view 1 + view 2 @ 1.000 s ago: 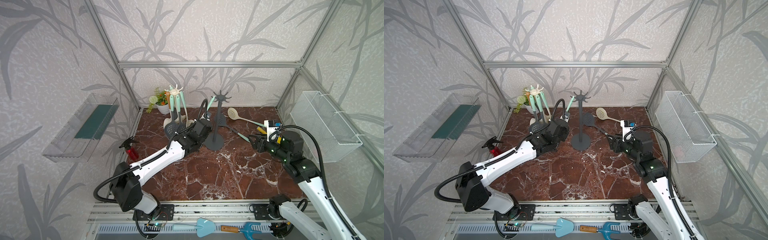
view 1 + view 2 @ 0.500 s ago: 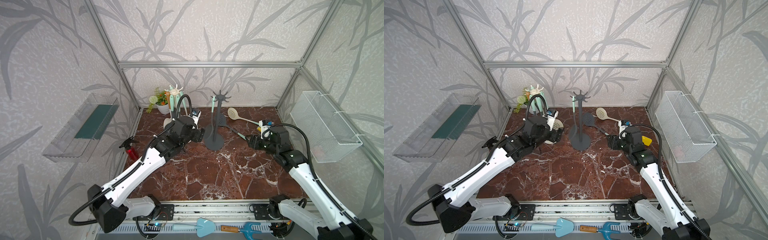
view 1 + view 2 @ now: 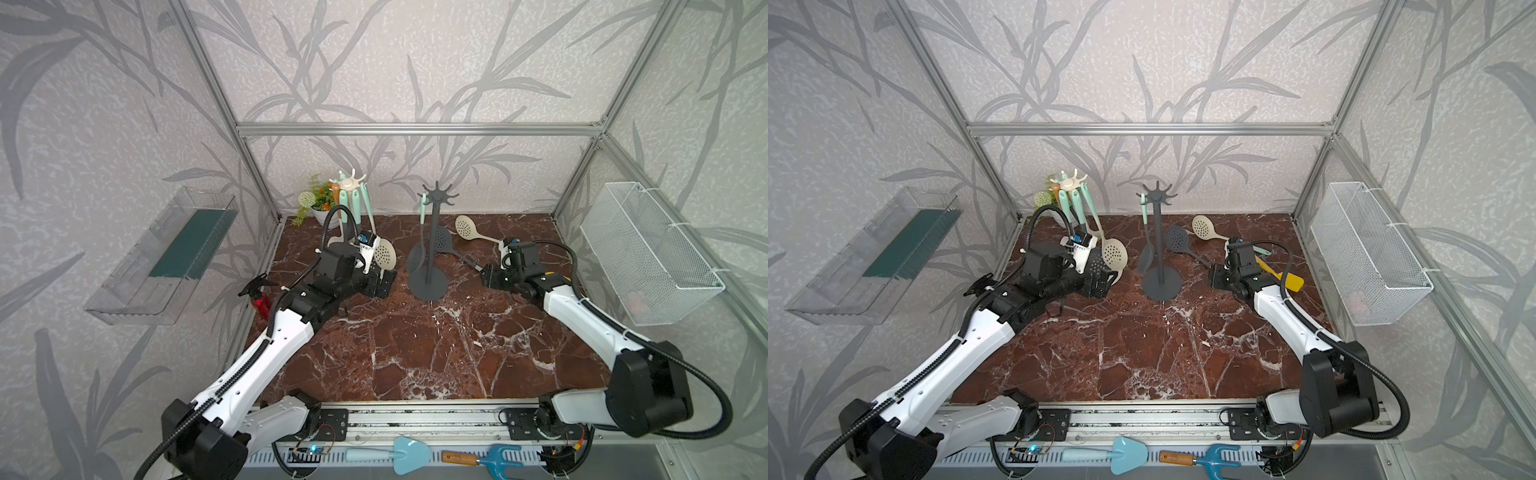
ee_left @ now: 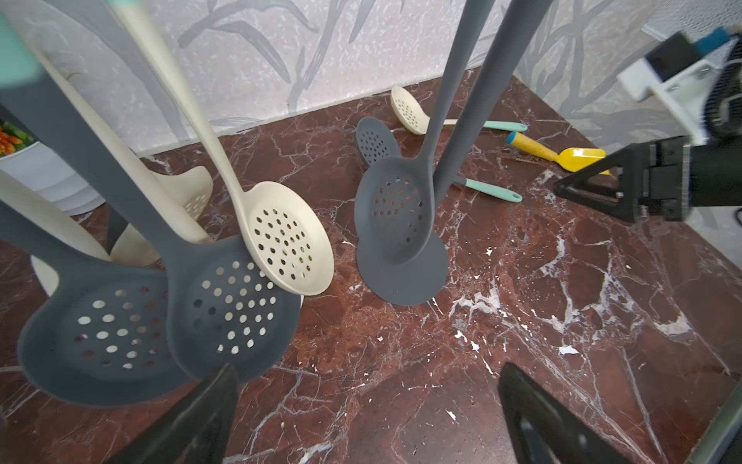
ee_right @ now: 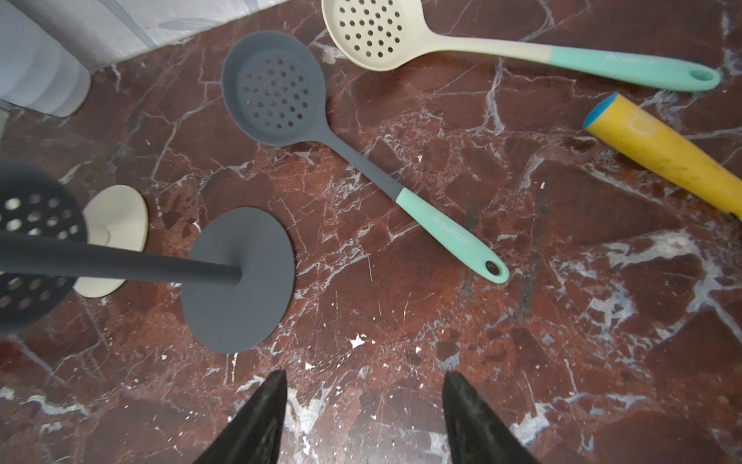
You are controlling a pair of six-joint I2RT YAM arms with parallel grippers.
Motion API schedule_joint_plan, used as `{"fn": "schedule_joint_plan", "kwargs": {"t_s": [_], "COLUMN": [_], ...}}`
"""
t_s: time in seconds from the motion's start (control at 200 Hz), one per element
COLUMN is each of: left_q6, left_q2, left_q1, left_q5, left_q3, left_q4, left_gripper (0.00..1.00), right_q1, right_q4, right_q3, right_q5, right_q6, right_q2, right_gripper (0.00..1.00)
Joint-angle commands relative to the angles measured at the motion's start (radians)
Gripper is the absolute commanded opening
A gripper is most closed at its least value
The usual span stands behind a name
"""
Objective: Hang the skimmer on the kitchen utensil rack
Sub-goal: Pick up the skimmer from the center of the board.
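The dark grey utensil rack point(image 3: 432, 232) stands mid-table, and a grey skimmer point(image 3: 417, 259) with a teal handle hangs from one of its hooks. Its bowl point(image 4: 395, 209) is just above the rack's base. Another grey skimmer point(image 5: 277, 86) lies flat on the marble to the right of the rack, with a cream skimmer point(image 5: 369, 34) behind it. My left gripper point(image 3: 384, 282) is open and empty, left of the rack. My right gripper point(image 3: 488, 276) is open and empty too, near the lying skimmer's teal handle point(image 5: 449, 237), not touching it.
A cream rack point(image 3: 351, 185) with several hanging utensils stands at the back left, close to my left wrist. A plant point(image 3: 316, 203) and a red spray bottle point(image 3: 262, 301) are at the left, a yellow scoop point(image 3: 1283, 276) by my right arm. A wire basket point(image 3: 648, 257) hangs on the right wall.
My left gripper has opened, let go of the skimmer now hanging on the dark rack, and drawn back to the left. My right gripper has moved a little left, toward the lying skimmer's handle.
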Motion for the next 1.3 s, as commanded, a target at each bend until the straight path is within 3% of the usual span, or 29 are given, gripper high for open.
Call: {"fn": "schedule_joint_plan", "kwargs": {"t_s": [0.0,0.17,0.455,0.68,1.025,1.295], "left_q6": [0.021,0.021,-0.016,-0.036,-0.048,-0.048], "left_q2": [-0.037,-0.031,-0.022,-0.002,0.013,0.009], "left_q1": [0.017,0.043,0.105,0.126,0.141,0.152], "left_q5": [0.105,0.177,0.255,0.264,0.266,0.254], "left_q3": [-0.021,-0.033,-0.036,-0.034,-0.037,-0.04], "left_q4": [0.046,0.056,0.09,0.1,0.113,0.114], "left_gripper": [0.99,0.99,0.98,0.97,0.96,0.96], "right_q1": [-0.017,-0.024,-0.036,-0.033,-0.032,0.003], "right_q4": [0.02,0.008,-0.217,-0.342,-0.421,-0.447], "right_q3": [0.099,0.221,0.558,0.752,0.889,0.891], "right_q5": [0.0,0.007,-0.043,-0.027,0.006,0.036], "right_q6": [0.005,-0.044,-0.306,-0.379,-0.407,-0.437], "right_q2": [0.1,0.251,0.559,0.726,0.87,0.891], "right_gripper": [0.61,0.6,0.59,0.58,0.54,0.39]}}
